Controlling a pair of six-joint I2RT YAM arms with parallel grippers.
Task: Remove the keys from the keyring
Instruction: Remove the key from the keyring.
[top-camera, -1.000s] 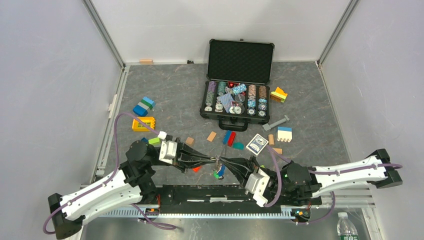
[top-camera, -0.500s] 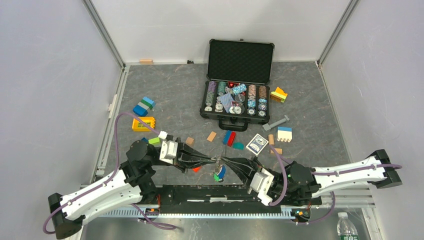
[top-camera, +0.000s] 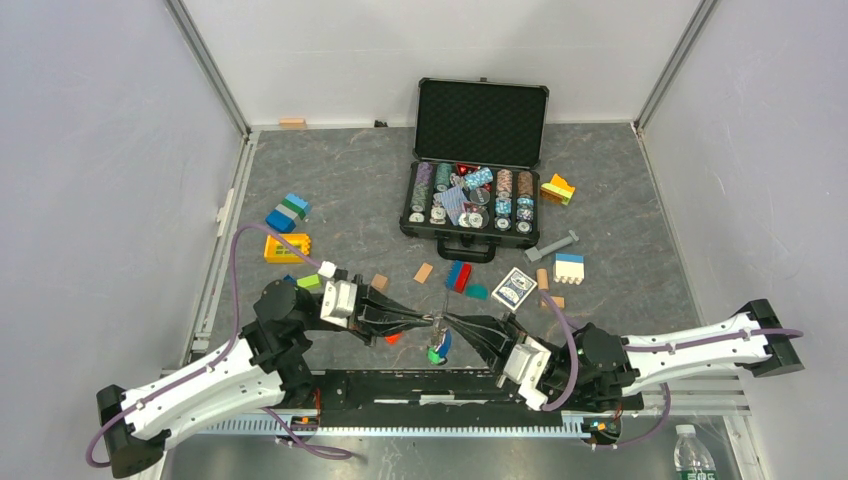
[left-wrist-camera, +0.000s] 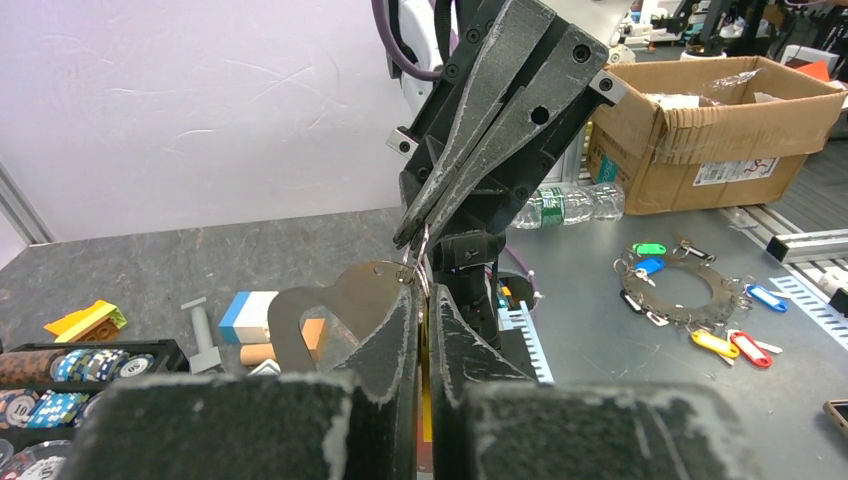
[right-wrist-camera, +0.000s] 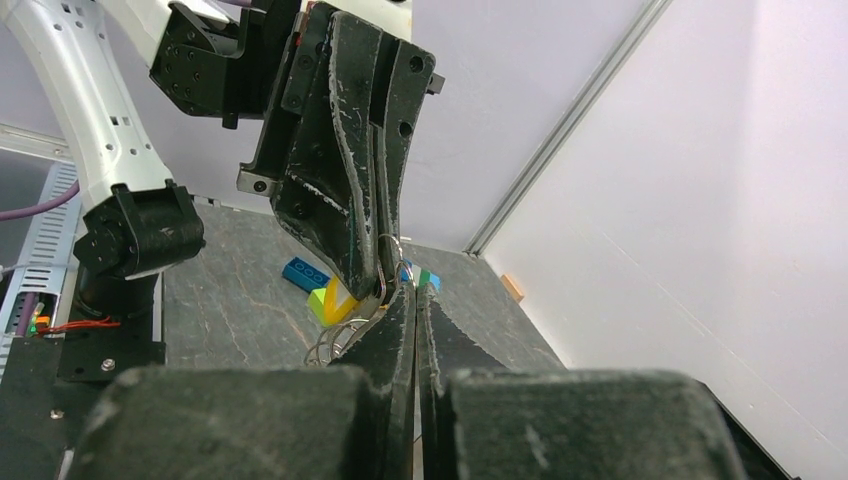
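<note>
My left end effector (top-camera: 428, 321) and right end effector (top-camera: 447, 321) pinch the keyring (top-camera: 437, 320) tip to tip, keys (top-camera: 438, 348) hanging at six o'clock, not yet off.

Plain white walls (top-camera: 90, 150) on three sides, aluminium corner posts (top-camera: 207, 65), dark grey marbled tabletop (top-camera: 340, 180) (even, soft lighting).

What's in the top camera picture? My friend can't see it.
The left gripper and right gripper meet tip to tip, both shut on the keyring, coloured keys dangling beneath. Behind lie toy blocks and an open chip case.
</note>
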